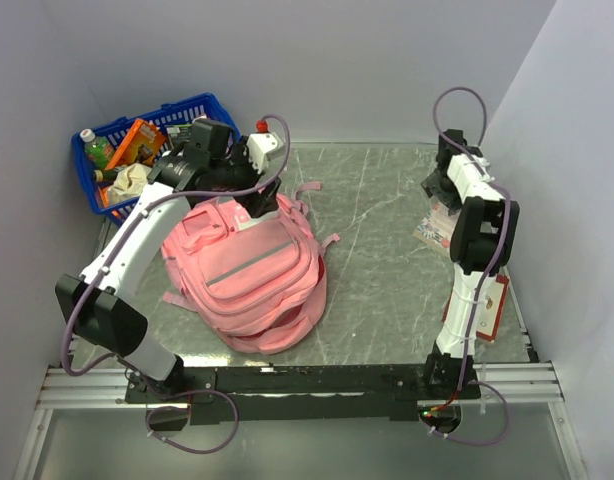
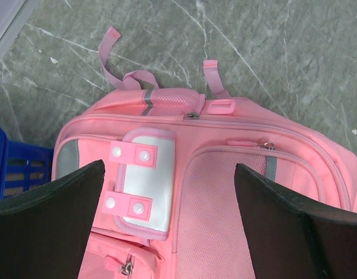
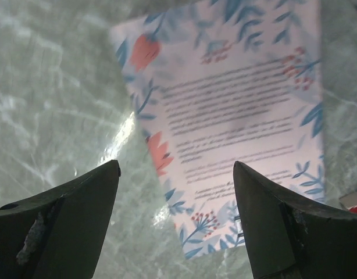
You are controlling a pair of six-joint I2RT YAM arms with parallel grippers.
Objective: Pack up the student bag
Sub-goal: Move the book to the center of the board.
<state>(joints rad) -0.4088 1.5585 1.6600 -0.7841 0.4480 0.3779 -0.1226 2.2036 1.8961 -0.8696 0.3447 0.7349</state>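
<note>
The student bag (image 1: 252, 275) lies flat on the near-left part of the worktop (image 1: 387, 260), front pockets up and straps trailing toward the right. The left claw (image 1: 257, 200) hangs over the bag's far, top end. In the left wrist view its jaws stand wide apart above the pocket with the white patch (image 2: 145, 186), clamped on nothing. The zip lines seen there lie closed.

On the right, the right claw (image 3: 175, 168) is also apart, empty, and poised over a floral printed sheet (image 3: 236, 116) lying on the worktop.

In the far-left corner stands a blue basket (image 1: 202, 105), just beyond the bag. It holds a white-capped bottle (image 1: 95, 148), an orange packet (image 1: 137, 140) and other jumbled items I cannot make out.
</note>
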